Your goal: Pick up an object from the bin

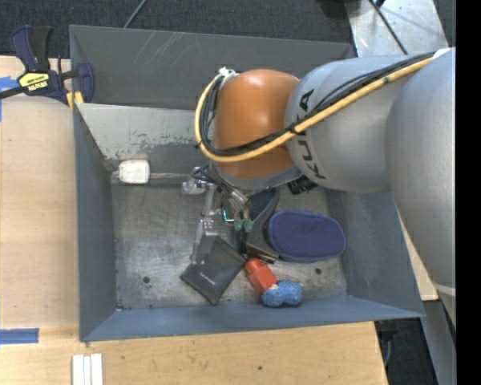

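The dark grey flat slab (214, 273), something like a thin case or pad, lies on the floor of the bin (92, 231) toward the near wall, turned at an angle. The gripper (206, 239) is low in the bin, under the arm's orange wrist cover (252, 127). Its tip is at the slab's upper edge, on the side away from the near wall. I cannot tell whether the jaws are apart or together, because the metal parts there overlap too closely to separate. I also cannot tell whether the tip touches the slab or stops just above it.

Judging from this, the pick is at an early stage. The reach into the bin is made, but nothing is raised. The slab looks to rest with its full face on the floor, and no thing can be seen between the jaws. Left to do are a sure grip on some thing, the lift, and carrying it clear of the walls.

The other things are just beside the slab or near it:
- An orange-red piece (261, 273) lies just beside the slab's right corner.
- A blue lumpy thing (282, 293) lies against the orange-red piece.
- A dark blue oval pouch (305, 235) lies close on the right.
- A white-headed tool with a clear handle (134, 172) lies well apart by the far wall.

A flat thing like this slab gives little edge to catch, so the grip may slip.
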Controlling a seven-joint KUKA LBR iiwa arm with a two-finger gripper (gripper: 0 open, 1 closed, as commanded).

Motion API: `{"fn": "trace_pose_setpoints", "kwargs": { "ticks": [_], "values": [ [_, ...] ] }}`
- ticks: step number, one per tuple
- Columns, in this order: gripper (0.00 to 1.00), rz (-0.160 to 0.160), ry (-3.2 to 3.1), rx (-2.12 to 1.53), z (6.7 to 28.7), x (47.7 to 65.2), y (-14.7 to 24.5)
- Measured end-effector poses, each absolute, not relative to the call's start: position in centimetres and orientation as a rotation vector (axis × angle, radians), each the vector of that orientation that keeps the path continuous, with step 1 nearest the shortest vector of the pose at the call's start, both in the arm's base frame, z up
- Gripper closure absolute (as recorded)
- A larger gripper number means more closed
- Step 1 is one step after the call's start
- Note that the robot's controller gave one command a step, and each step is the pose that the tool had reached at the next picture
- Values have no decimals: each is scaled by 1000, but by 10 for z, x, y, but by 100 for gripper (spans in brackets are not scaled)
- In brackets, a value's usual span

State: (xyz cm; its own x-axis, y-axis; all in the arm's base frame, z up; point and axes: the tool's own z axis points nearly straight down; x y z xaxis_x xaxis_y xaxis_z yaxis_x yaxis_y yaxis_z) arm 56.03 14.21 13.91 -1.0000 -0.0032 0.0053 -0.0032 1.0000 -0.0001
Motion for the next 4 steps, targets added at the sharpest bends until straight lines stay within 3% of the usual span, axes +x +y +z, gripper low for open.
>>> {"fn": "trace_pose_setpoints", "kwargs": {
  "ticks": [1, 2, 3, 4],
  "values": [
    [0, 2, -3115, 380, 117, 485, 90],
    [0, 0, -3088, 592, 80, 494, 85],
    [100, -2, -3094, 589, 82, 496, 86],
    [100, -1, -3096, 595, 241, 488, 101]
  ]
}}
